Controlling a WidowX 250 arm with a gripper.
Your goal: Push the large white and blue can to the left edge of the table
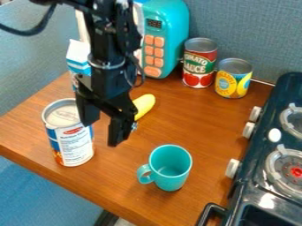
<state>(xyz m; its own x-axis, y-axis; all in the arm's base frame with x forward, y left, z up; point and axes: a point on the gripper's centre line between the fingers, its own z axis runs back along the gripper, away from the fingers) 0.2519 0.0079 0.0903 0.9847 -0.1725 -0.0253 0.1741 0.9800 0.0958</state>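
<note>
A brown wooden worktop (121, 183) stands against a blue-grey partition (254, 35); the stove (251, 176) is cut off at right. The pincer (103, 126) hangs open near the white-labelled can (77, 145) on the worktop's left — contact unclear. The arm partly hides a carton (77, 52), a turquoise toy microwave (171, 17) and something yellow (145, 103).

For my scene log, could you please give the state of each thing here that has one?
Gripper: open
Large can: upright, closed
Yellow fruit: lying down, partly hidden
Mug: upright, apparently empty
Tomato can: upright, closed
Yellow can: upright, closed
Carton: upright, partly hidden
Toy microwave: upright; door state unclear
</note>
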